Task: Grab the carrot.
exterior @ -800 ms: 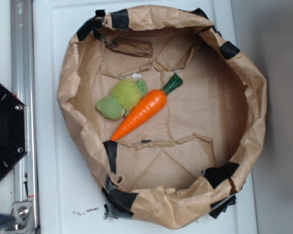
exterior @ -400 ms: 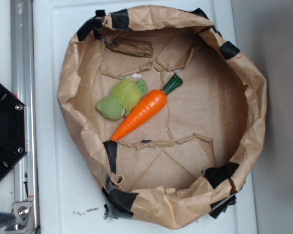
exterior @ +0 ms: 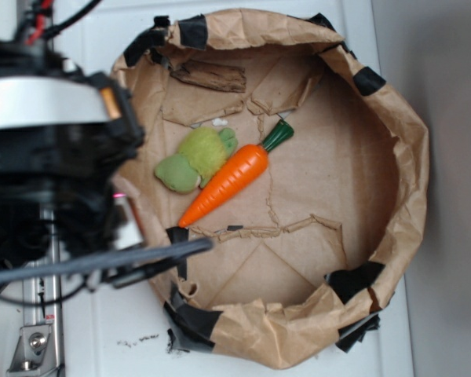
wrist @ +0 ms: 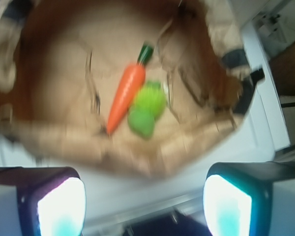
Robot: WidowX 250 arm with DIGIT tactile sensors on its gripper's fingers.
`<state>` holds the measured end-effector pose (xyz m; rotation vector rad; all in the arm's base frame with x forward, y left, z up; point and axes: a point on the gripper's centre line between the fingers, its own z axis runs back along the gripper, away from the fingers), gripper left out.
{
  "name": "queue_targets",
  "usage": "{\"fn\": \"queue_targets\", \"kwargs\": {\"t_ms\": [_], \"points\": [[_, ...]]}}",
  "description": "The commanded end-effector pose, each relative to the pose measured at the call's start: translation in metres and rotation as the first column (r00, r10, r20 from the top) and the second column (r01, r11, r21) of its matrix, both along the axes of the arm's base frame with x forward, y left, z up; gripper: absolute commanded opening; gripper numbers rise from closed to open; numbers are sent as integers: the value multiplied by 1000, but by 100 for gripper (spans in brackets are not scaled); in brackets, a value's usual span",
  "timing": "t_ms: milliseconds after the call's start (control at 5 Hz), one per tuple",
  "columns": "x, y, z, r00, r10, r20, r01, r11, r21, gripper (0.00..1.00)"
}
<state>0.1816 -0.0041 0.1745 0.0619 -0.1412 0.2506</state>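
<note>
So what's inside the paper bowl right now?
Inside the paper bowl lie the carrot and a green plush, touching side by side, plus a dark scrap near the rim. The arm covers the bowl's left edge.

carrot (exterior: 224, 183): glossy, smooth orange plastic with bright highlights along its body; stem cap a shiny dark green.
plush toy (exterior: 195, 159): soft, fuzzy light-green cloth, matt.
paper ring (exterior: 412, 169): crumpled brown kraft paper, matt, creased and torn in places.
tape patches (exterior: 193, 31): black, smooth, with a dull sheen, stuck along the paper rim.
wood piece (exterior: 209, 76): rough dark brown, looks like bark or wood, at the far side.
table (exterior: 86, 71): smooth white surface, slightly glossy.
rail (exterior: 38, 342): bare brushed metal, on the left.
gripper (wrist: 143, 205): fingers (wrist: 61, 206) with smooth, pale, light-catching pads in dark plastic housings.
</note>
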Motion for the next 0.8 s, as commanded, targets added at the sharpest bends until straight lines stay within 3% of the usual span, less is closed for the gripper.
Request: {"fn": "queue_targets", "kwargs": {"t_ms": [0,200,400,600], "points": [[56,19,-49,997,49,60,-49,999,-2,100],[71,26,-87,1000,0,27,0,1000,-12,100],[86,23,-104,999,-28,27,30,997,-68,100],[93,16,-125,999,-38,-22,36,993,-114,100]]}}
